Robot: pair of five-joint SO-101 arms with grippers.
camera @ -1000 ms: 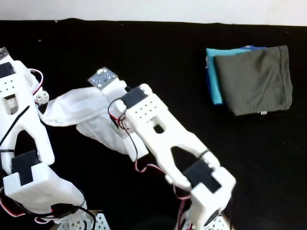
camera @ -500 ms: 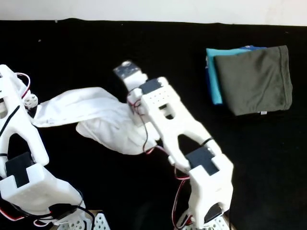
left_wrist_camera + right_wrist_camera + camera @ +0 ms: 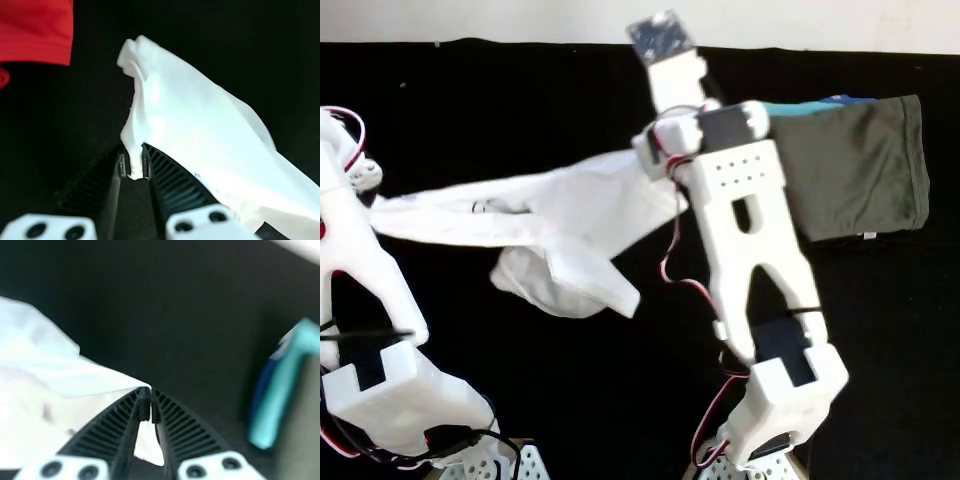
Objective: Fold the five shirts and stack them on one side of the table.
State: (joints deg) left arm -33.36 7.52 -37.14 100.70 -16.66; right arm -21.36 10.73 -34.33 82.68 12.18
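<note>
Cloth of the white shirt (image 3: 555, 215) hangs stretched in a long band between the two arms, over the left and middle of the table (image 3: 520, 90), with one loose lobe sagging on the near side. The left hand (image 3: 132, 167) is clenched on a bunched edge at the band's left end. The right hand (image 3: 150, 407) is clamped on a thin corner at the far-right end, close to the stack (image 3: 850, 165) of folded shirts. A red shirt (image 3: 35, 30) lies on the table near the left hand.

Spreading well likely calls for an even pull from both ends. The right hand's pinch looks slight and could slip, so the pull should be gentle. The cloth should come down flat short of the stack, lobe first, so that nothing tucks under.

A second ago the shirt lay crumpled left of the middle with the right arm low over it. That arm has since swung far and right, drawing the cloth out. The left arm has edged left, and the stack has not shifted.
</note>
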